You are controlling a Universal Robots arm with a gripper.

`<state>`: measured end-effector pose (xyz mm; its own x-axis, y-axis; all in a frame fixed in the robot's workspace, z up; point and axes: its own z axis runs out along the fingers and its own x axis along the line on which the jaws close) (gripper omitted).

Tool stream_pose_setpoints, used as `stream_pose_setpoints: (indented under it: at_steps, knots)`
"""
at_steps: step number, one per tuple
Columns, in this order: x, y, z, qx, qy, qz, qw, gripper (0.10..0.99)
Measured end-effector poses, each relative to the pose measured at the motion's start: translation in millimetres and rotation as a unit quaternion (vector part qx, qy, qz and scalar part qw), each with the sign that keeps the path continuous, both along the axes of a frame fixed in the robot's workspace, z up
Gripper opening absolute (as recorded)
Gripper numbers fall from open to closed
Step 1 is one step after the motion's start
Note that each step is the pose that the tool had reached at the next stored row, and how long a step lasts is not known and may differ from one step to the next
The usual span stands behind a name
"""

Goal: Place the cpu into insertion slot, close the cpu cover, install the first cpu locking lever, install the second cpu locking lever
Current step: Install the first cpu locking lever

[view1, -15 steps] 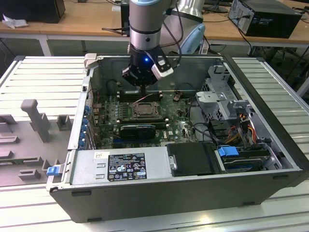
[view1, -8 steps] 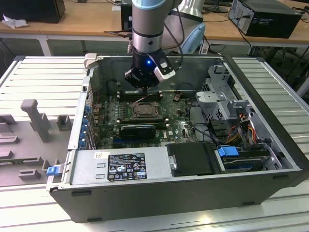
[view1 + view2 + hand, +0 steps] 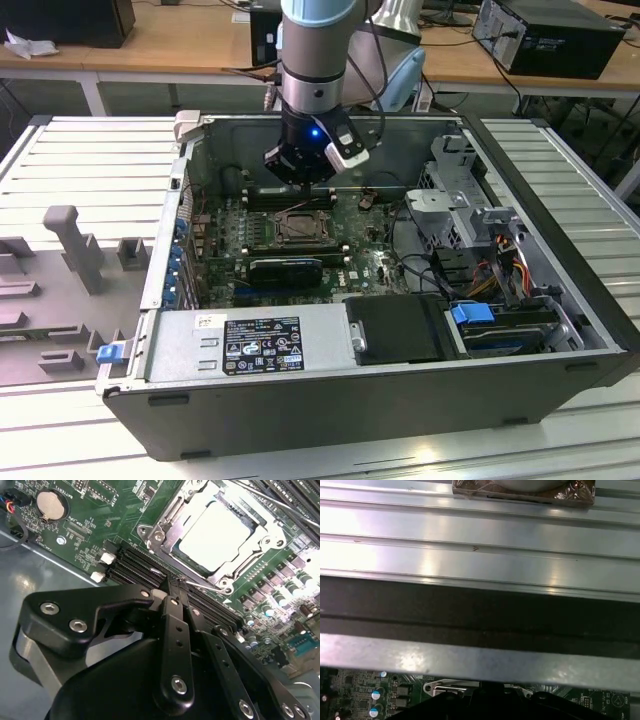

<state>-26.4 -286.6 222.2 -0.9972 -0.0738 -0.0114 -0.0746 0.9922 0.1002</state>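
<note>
At the middle of the green motherboard (image 3: 300,245), toward the far side of the open computer case (image 3: 330,400): the cpu (image 3: 216,531), pale metal top, seated flat in the insertion slot (image 3: 300,228). The cpu cover (image 3: 165,525), a silvery frame, lies closed around it, chip showing through its window. A thin wire locking lever (image 3: 210,586) runs along one edge of the socket, just beside the fingertips. Black memory slots (image 3: 135,565) lie between socket and gripper. Gripper (image 3: 176,584), black, hangs just above the board on the far side of the socket in the exterior view; fingers (image 3: 172,630) pressed together, grasping nothing. Coin battery (image 3: 51,505) sits well apart. Ribbed metal table (image 3: 80,170) surrounds the case; grey fixture blocks (image 3: 70,245) stand at the exterior view's left.
</note>
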Motion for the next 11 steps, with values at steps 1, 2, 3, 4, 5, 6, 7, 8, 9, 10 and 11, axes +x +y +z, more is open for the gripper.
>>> stream_pose_setpoints:
  at_steps: [1,2,3,4,5,6,7,8,9,10,11]
  knots:
    - [0.1,0.0,-0.8,0.0003,-0.0015,0.0,1.0,0.106]
    - [0.1,0.0,-1.3,0.0003,-0.0031,0.0,1.0,0.106]
    - [0.2,0.0,-1.6,0.0004,-0.004,0.0,1.0,0.106]
    - [0.3,0.0,-2.5,0.0006,-0.0055,0.0,1.0,0.106]
    - [0.5,0.0,-3.2,0.0006,-0.0062,0.0,1.0,0.106]
    - [0.6,0.0,-4.0,0.0005,-0.0065,0.0,1.0,0.106]
    - [1.0,0.0,-4.9,0.0005,-0.0067,-0.001,1.0,0.106]
    - [1.2,0.0,-5.6,0.0005,-0.0069,-0.001,1.0,0.106]
    - [1.6,0.0,-6.5,0.0006,-0.0071,-0.001,1.0,0.106]
    - [2.0,0.0,-7.1,0.0006,-0.0072,-0.001,1.0,0.106]
    - [2.6,0.0,-7.8,0.0005,-0.0072,-0.001,1.0,0.106]
